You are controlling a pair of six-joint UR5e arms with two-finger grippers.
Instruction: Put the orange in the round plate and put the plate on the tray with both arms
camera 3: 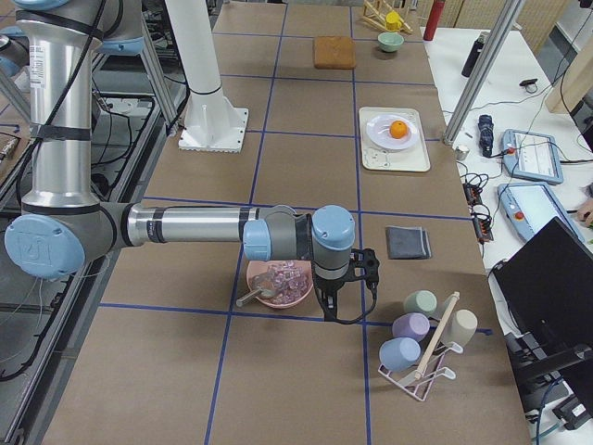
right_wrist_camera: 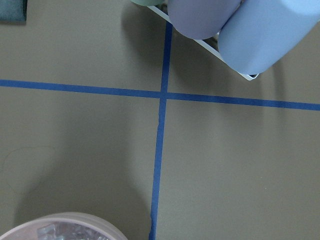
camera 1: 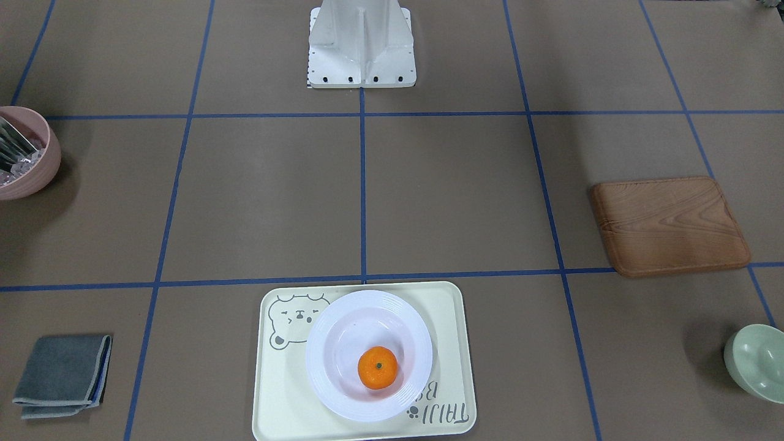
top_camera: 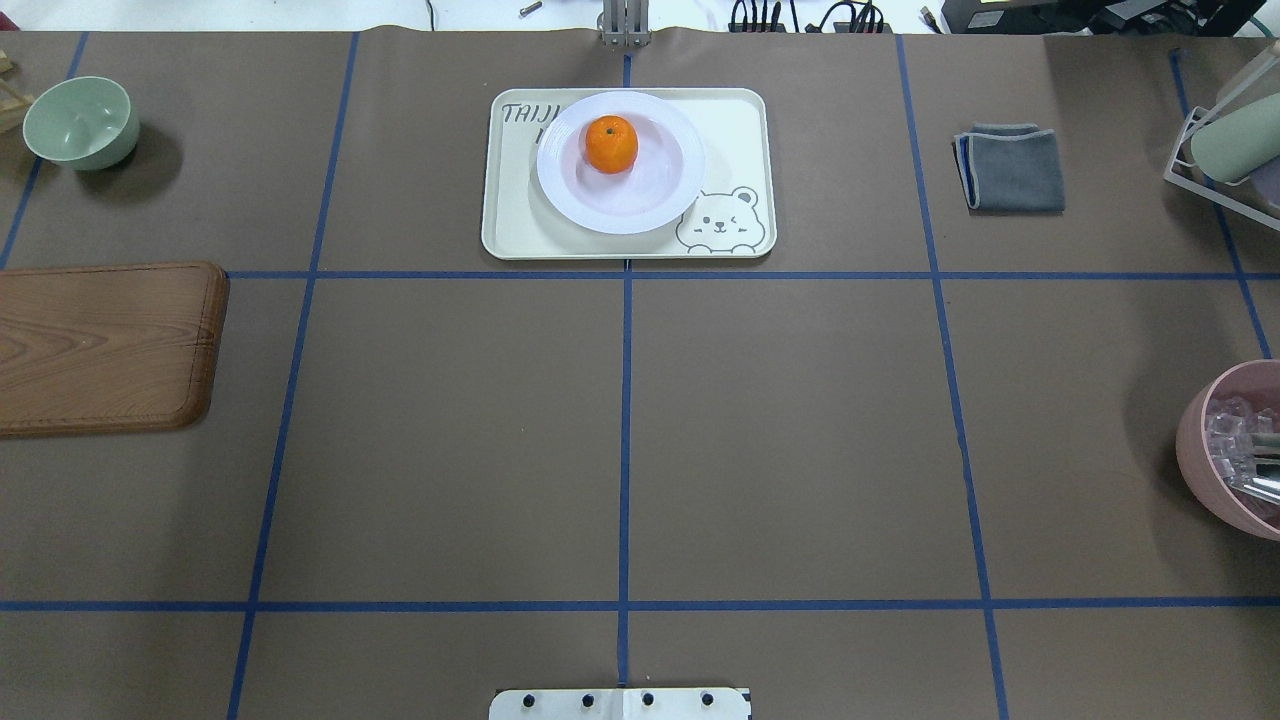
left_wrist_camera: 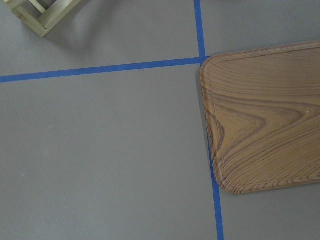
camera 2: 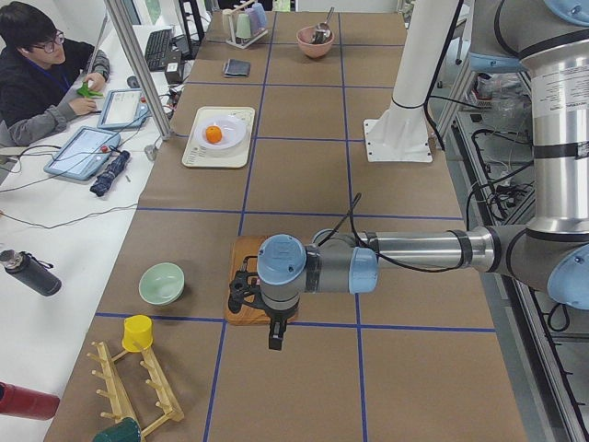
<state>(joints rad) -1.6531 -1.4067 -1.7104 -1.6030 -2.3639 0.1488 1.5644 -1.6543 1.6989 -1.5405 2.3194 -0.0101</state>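
Observation:
The orange (top_camera: 611,143) lies in the white round plate (top_camera: 640,200), and the plate rests on the cream bear tray (top_camera: 735,150) at the table's far middle. The front-facing view shows the same orange (camera 1: 377,367), plate (camera 1: 343,343) and tray (camera 1: 275,392). Both arms are drawn back to the table's ends, far from the tray. My left gripper (camera 2: 239,296) hovers beside the wooden board, and my right gripper (camera 3: 369,269) hangs beside the pink bowl. Only the side views show them, so I cannot tell whether either is open or shut.
A brown wooden board (top_camera: 100,345) and a pale green bowl (top_camera: 80,122) sit on the left. A grey folded cloth (top_camera: 1010,167), a pink bowl (top_camera: 1235,450) and a cup rack (top_camera: 1225,150) are on the right. A person (camera 2: 37,78) sits at the far side.

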